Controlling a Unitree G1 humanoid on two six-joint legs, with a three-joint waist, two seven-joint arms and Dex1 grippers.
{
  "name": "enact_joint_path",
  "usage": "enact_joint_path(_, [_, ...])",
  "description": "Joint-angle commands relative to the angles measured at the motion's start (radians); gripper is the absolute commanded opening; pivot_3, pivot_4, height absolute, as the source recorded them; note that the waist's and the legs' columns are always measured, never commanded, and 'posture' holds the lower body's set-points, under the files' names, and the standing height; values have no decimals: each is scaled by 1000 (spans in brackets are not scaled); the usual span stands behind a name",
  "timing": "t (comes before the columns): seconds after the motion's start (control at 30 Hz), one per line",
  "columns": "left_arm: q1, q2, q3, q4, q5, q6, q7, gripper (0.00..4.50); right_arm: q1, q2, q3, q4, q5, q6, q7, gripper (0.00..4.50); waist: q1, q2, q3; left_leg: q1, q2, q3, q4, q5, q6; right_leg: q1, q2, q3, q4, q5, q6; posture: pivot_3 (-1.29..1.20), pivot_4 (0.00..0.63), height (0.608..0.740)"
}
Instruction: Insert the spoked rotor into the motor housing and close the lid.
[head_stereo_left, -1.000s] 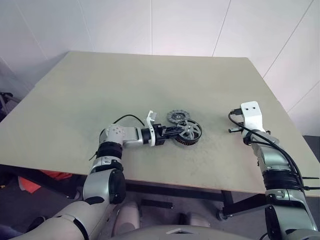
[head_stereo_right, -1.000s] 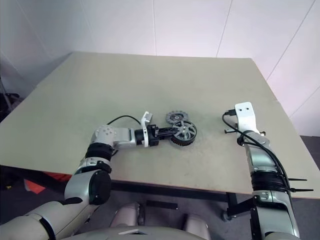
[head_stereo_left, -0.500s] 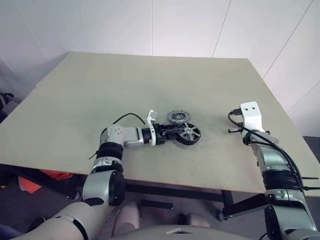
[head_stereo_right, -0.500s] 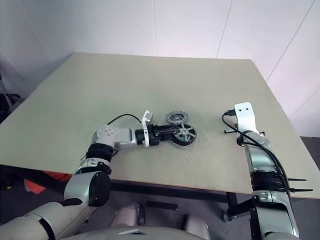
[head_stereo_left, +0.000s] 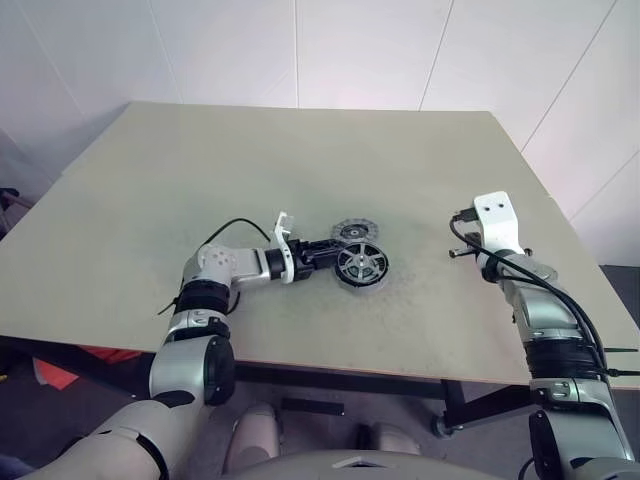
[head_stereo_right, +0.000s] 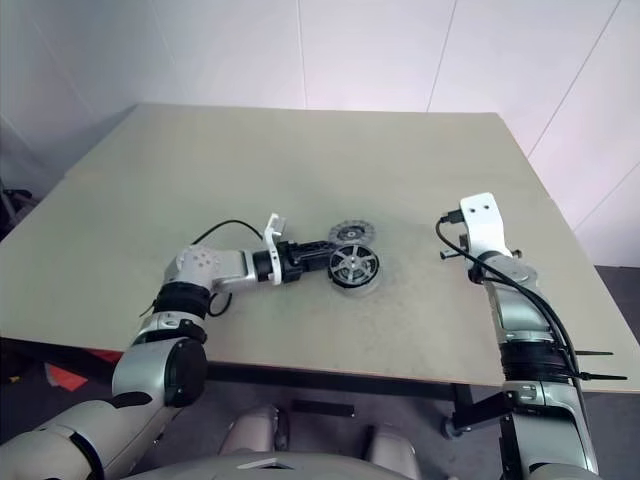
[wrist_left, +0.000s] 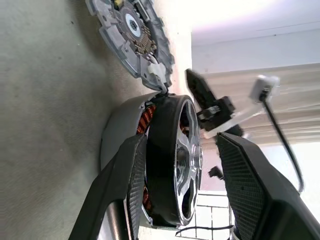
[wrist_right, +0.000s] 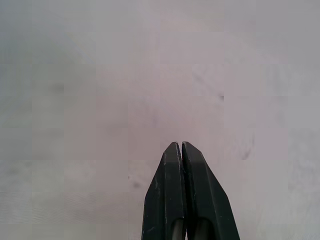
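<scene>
The rotor (wrist_left: 172, 160) sits in the housing (wrist_left: 117, 132), its black rim still proud of the grey cup, copper windings showing beneath. The left gripper (wrist_left: 182, 165) straddles it with jaws apart, one finger against the rim and the other clear, gripping nothing. To finish well, I judge it should draw straight back without tilting the rotor, then fetch the lid (head_stereo_left: 352, 232), the silvery cut-out disc lying just behind the housing. The right gripper (wrist_right: 182, 150) is closed and empty, well to the housing's right.
</scene>
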Motion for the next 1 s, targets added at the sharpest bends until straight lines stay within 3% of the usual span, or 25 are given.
enact_joint_path(0.03, [0, 17, 4, -53, -14, -10, -16, 2367, -15, -12, 15, -172, 50, -8, 76, 0, 0, 0, 0, 0, 0, 0, 0, 0, 1, 0, 0, 0, 0, 0, 0, 0, 0, 740])
enact_joint_path(0.23, [31, -10, -20, -117, -23, -28, -37, 2367, 12, -10, 47, -362, 154, -43, 232, 0, 1, 0, 0, 1, 1, 0, 0, 0, 0, 1, 1, 0, 0, 0, 0, 0, 0, 740])
enact_joint_path(0.4, [95, -9, -61, -285, -64, -53, -130, 2367, 102, -30, 94, -436, 217, -92, 370, 0, 3, 0, 1, 0, 1, 0, 0, 0, 1, 1, 1, 0, -1, 0, 0, 0, 0, 740])
enact_joint_path(1.0, [86, 65, -54, -249, -32, -210, -145, 2367, 89, 11, 158, -395, 236, -106, 418, 0, 3, 1, 2, 1, 1, 0, 1, 0, 0, 2, 1, 0, 0, 0, 0, 0, 0, 740])
